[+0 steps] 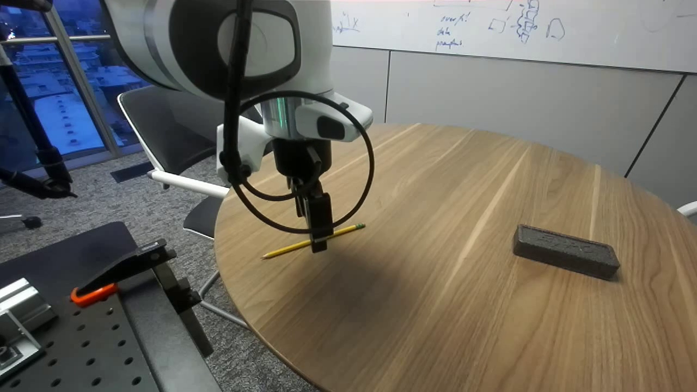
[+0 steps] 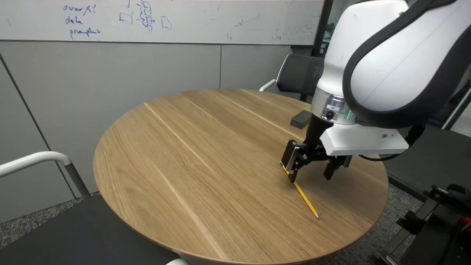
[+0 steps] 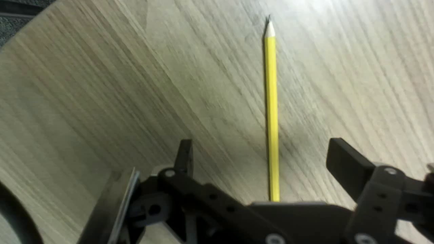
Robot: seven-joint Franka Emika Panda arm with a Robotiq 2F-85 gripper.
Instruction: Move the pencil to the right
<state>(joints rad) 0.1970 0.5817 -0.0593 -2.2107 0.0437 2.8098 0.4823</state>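
The thin yellow pencil lies flat on the round wooden table, and it shows in both exterior views (image 1: 288, 249) (image 2: 305, 197). In the wrist view the pencil (image 3: 272, 108) runs up and down the picture with its sharp tip at the top; its lower end is hidden behind the gripper body. My gripper (image 3: 261, 149) is open, with its black fingers apart on either side of the pencil and not touching it. In both exterior views the gripper (image 1: 314, 231) (image 2: 310, 177) points down close above the table, and one finger hides part of the pencil.
A dark grey rectangular block (image 1: 566, 251) lies on the table (image 1: 435, 316) away from the gripper; an exterior view shows it behind the arm (image 2: 301, 119). A black perforated bench (image 1: 87, 337) with an orange-handled clamp stands beside the table. Chairs (image 1: 169, 120) stand at the table's edge.
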